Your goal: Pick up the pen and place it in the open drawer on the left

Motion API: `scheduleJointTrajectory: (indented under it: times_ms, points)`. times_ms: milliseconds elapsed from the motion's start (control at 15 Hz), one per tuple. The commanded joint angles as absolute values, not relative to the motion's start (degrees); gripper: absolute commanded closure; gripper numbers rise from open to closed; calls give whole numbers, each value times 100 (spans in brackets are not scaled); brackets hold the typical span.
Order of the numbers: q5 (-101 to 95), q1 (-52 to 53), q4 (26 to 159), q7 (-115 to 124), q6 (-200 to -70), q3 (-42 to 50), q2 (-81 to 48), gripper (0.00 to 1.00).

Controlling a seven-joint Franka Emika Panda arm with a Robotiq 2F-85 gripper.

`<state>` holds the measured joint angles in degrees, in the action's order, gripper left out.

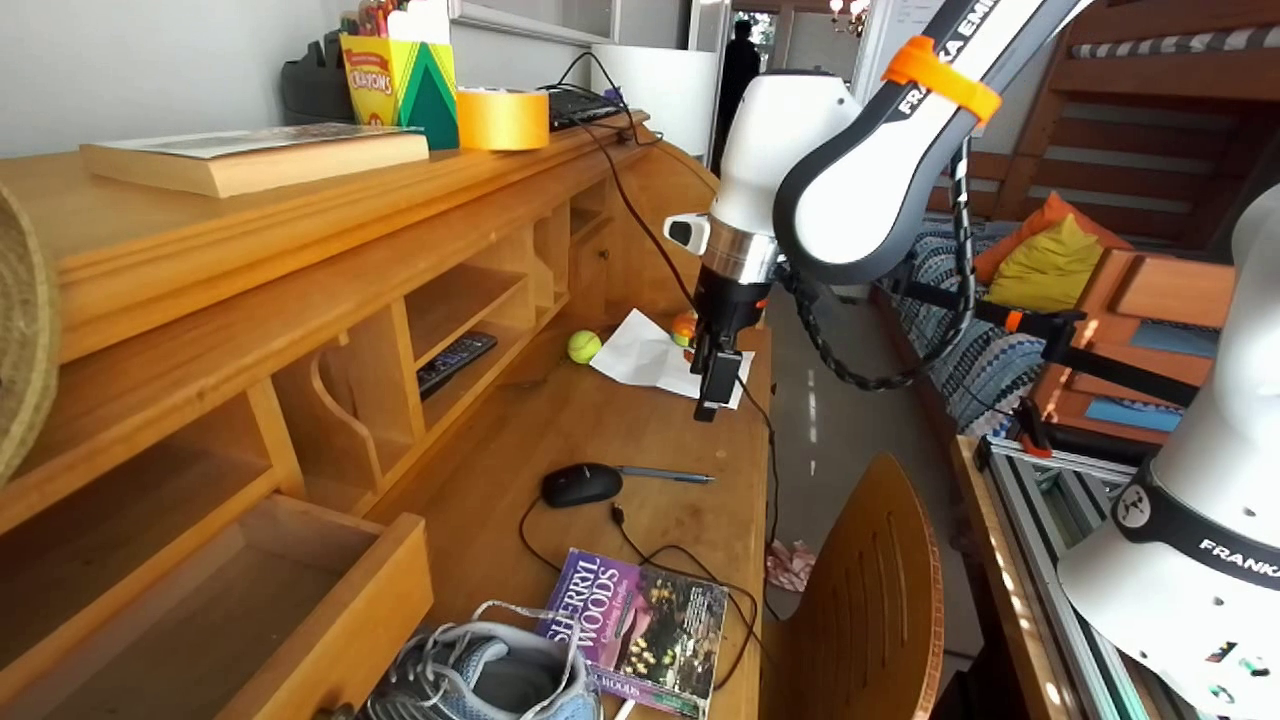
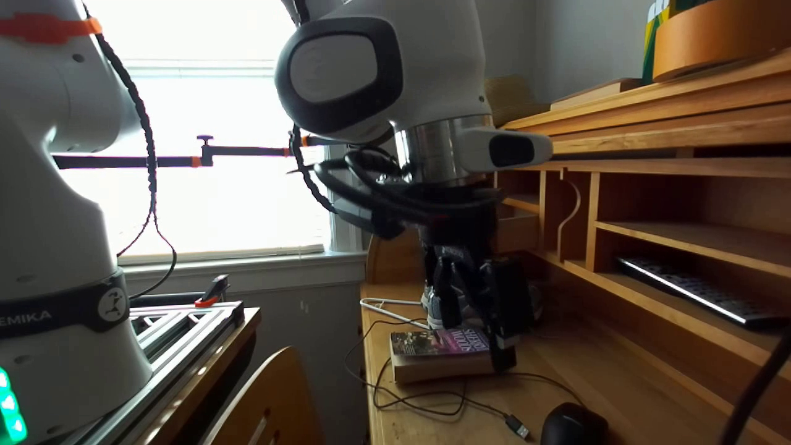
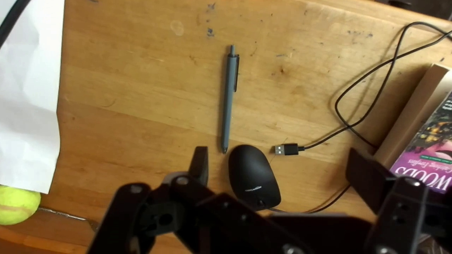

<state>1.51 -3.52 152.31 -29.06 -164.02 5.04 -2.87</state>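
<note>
Light-brown wooden desk (image 1: 500,430), its top flecked with small dark marks, set along a pale wall (image 1: 150,60). At left in an exterior view, the open drawer (image 1: 350,630) juts below the cubbyholes (image 1: 275,435); on the ledge (image 1: 110,215) above, a book (image 1: 300,165) lies flat, then an upright crayon box (image 1: 400,90) and a roll of orange tape (image 1: 503,120). A grey-blue shoe (image 1: 480,680) with loose laces stands just beside the drawer front. Next come a black mouse (image 1: 581,485) and, deeper along the desk, a yellow-green tennis ball (image 1: 584,347) beside creased white paper (image 1: 635,350). The pen (image 1: 666,474), slim and grey-blue, lies on the wood, outside the drawer, one end just beside the mouse, the other toward the desk's front edge. A paperback (image 1: 640,625) and looped black cable (image 3: 348,126) lie nearer the shoe. The gripper (image 3: 277,165) hangs above the desk, apart from the pen, its fingers (image 3: 200,164) spread wide in the wrist view. Farther right follow a wooden chair (image 1: 830,620), grey floor (image 1: 830,430), a wooden bunk bed (image 1: 1170,80) with a patterned cover (image 1: 1005,365) and orange and yellow cushions (image 1: 1050,265), and the white robot base (image 1: 1150,610) on a metal frame (image 1: 1045,555)
</note>
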Motion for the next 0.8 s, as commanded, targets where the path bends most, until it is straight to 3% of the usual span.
scheduleJointTrajectory:
  times_ms: [0, 467, 733]
  points:
    - [1602, -707, 15098, -4161, -16886, 37, -933, 0]
    - [2629, -1244, 14572, -4956, -17283, -278, -2190, 0]
    - [2422, -1118, 14746, -4805, -17054, -180, -1890, 0]
